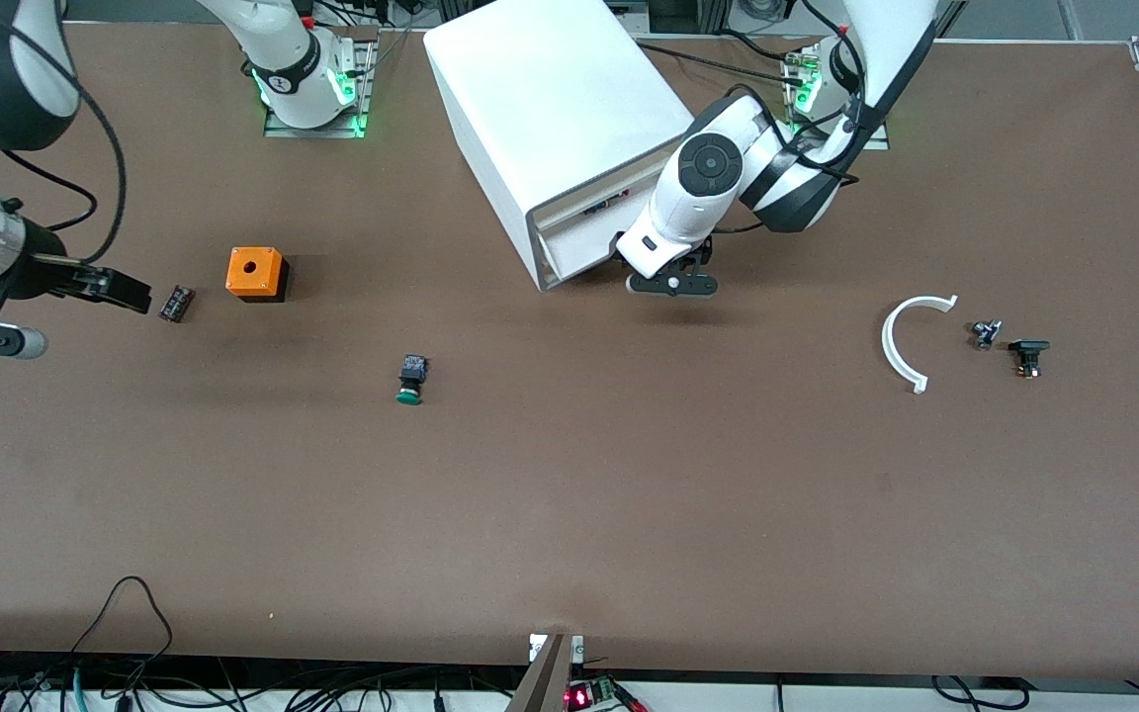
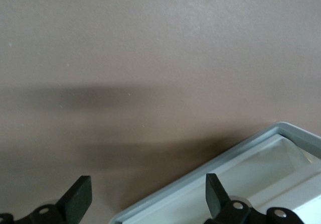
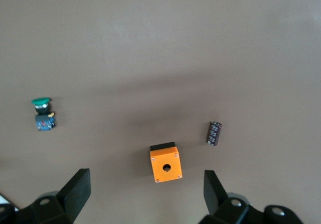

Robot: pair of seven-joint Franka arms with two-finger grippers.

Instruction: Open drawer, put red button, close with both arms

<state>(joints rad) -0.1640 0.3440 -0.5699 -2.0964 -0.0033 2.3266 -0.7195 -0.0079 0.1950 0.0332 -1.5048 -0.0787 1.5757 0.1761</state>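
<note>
Left tool (image 1: pixel 673 284), fingers apart, hangs at the cabinet (image 1: pixel 560 109) front; right tool (image 1: pixel 125 290), fingers apart, is up over the counter (image 1: pixel 569 494) beside the orange box (image 1: pixel 256 273)

1. No text, label, brand or number can be read anywhere in the three views.
2. The white cabinet (image 1: pixel 555 109) shows plain faces with no lettering.
3. The orange box (image 1: pixel 255 272), toward the right arm's end of the table from the cabinet, bears only a round hole and no marking.
4. The small dark cylinder (image 1: pixel 175 303) just beside the orange box has print too small to read.
</note>
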